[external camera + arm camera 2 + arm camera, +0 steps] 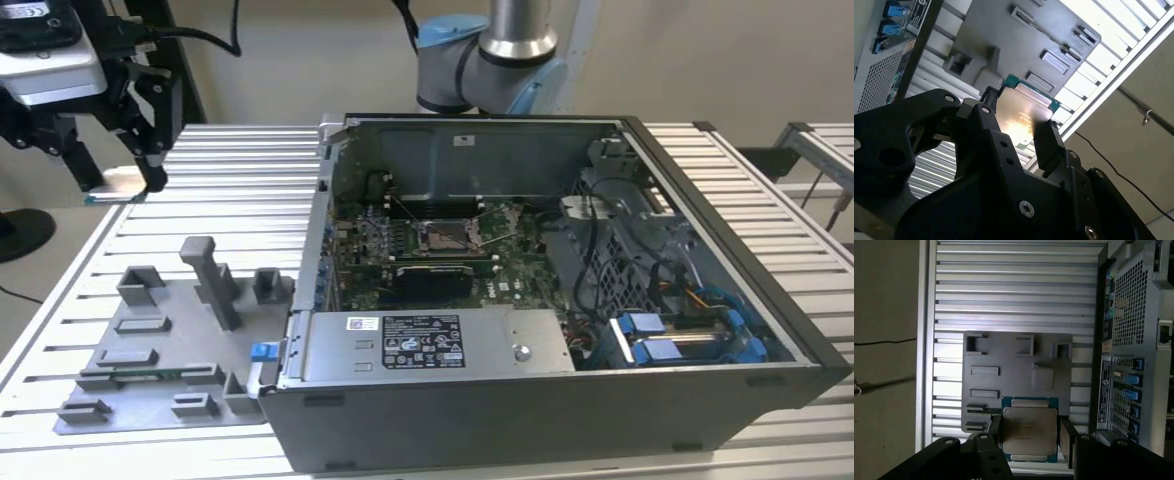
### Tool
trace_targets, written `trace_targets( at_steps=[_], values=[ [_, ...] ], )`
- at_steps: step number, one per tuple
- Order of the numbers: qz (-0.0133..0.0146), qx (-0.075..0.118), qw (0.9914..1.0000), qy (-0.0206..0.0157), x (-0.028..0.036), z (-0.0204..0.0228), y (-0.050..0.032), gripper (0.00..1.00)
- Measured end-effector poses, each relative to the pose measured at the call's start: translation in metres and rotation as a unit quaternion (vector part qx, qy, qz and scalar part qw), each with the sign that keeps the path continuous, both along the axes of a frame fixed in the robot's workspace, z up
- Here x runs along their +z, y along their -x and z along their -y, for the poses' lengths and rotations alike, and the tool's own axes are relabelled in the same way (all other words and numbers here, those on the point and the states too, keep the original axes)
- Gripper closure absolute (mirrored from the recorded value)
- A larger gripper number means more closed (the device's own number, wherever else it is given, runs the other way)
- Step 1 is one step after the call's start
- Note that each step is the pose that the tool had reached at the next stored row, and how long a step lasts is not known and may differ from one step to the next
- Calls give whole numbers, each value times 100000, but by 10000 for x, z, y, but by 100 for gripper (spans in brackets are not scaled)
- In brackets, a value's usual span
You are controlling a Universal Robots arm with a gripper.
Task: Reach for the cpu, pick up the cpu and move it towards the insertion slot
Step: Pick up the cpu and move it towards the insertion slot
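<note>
My gripper (118, 168) hangs high over the grey fixture plate at the exterior view's left. It is shut on the cpu (118, 183), a thin square chip held by two opposite edges. In both wrist views the cpu (1029, 427) (1021, 112) shows a silvery top with a green rim, and a black finger (1068, 440) presses on each side. The insertion slot (447, 237), a silver frame around a dark centre, lies on the green motherboard inside the open case, well to the exterior view's right of the gripper.
The open computer case (561, 400) stands on the slatted table (227, 190). A grey fixture plate (147, 400) with upright blocks lies beside it, below the gripper (1030, 437). The arm's base (487, 60) rises behind the case. A black plate (434, 285) sits under the slot.
</note>
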State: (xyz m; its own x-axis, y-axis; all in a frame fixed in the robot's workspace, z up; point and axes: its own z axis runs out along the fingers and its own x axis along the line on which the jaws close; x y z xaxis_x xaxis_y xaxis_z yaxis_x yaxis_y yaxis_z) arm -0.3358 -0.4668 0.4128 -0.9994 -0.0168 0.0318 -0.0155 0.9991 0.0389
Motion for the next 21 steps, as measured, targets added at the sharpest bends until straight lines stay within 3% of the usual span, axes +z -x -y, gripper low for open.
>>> trace_targets(
  at_steps=[21],
  values=[
    [-51, 0, 100000, 0, 0, 0, -397, 100]
  ],
)
